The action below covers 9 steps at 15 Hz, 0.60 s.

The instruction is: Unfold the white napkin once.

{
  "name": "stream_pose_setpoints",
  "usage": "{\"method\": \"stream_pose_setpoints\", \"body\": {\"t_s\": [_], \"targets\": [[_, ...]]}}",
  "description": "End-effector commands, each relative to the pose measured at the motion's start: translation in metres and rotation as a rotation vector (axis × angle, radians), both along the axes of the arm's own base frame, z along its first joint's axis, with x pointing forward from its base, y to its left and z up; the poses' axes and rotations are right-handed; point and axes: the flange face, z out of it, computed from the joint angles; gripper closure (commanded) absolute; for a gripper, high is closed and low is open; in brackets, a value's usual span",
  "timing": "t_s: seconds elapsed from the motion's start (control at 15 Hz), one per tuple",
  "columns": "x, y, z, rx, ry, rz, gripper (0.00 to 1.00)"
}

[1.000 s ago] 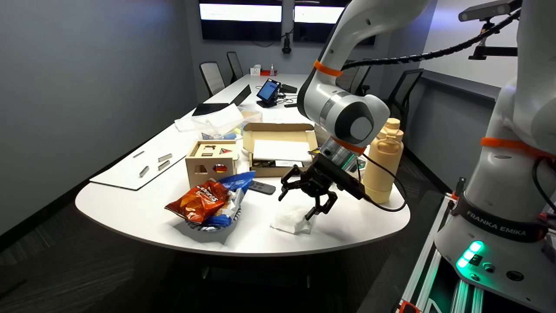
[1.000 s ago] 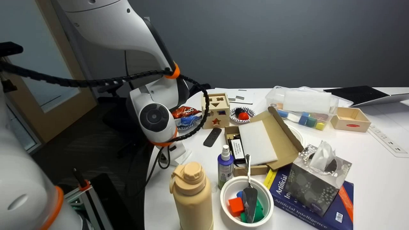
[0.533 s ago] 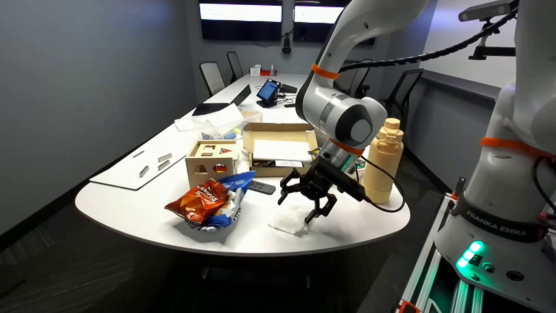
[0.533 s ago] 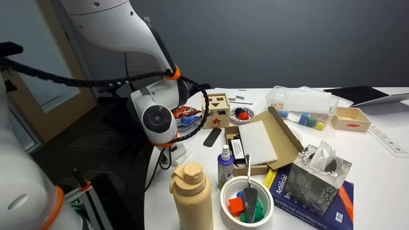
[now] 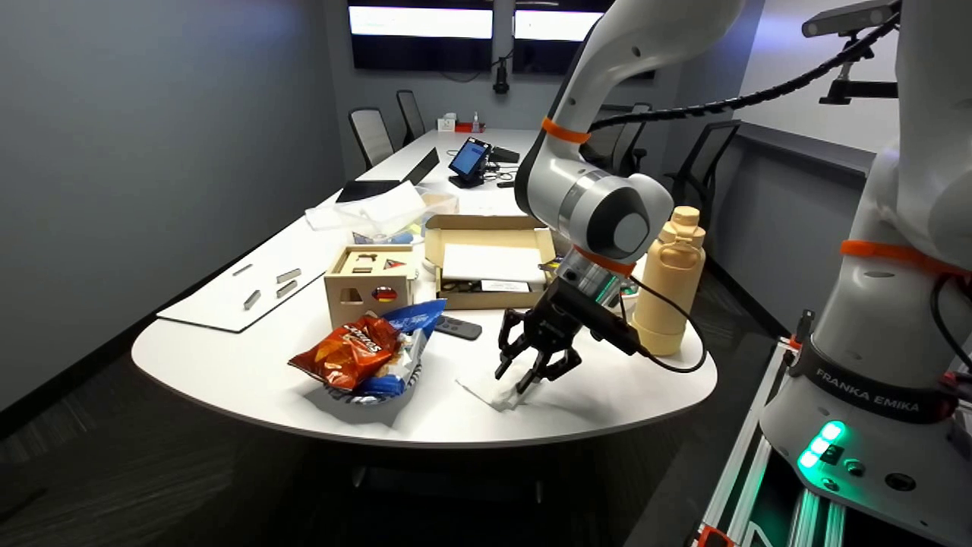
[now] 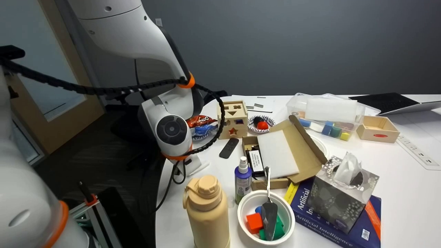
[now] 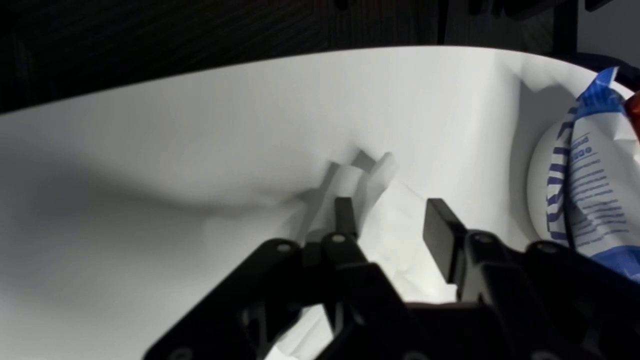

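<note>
White tbl (image 7: 425, 100): strip btwn curved edge (image 5: 456, 444) & napkin (image 7: 397, 230); grpr (image 7: 391, 215) jaws parted.

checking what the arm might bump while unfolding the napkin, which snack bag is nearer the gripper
The blue and white bag: it lies on the side of the patterned dish toward the gripper. The orange-red bag lies beyond it, farther off.

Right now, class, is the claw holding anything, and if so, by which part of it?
Nothing is held: in the wrist view the claw stands partly open, with the white napkin showing in its gap. Whether they touch, I cannot tell.
</note>
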Motion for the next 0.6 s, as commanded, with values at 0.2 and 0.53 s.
{"method": "stream_pose_setpoints", "body": {"t_s": [0.2,0.53], "targets": [[0.0049,0.0011,-0.0022,0.007,0.007,0.006,1.0],[0.0054,-0.0007,-0.0066,0.03,0.005,0.015,1.0]]}}
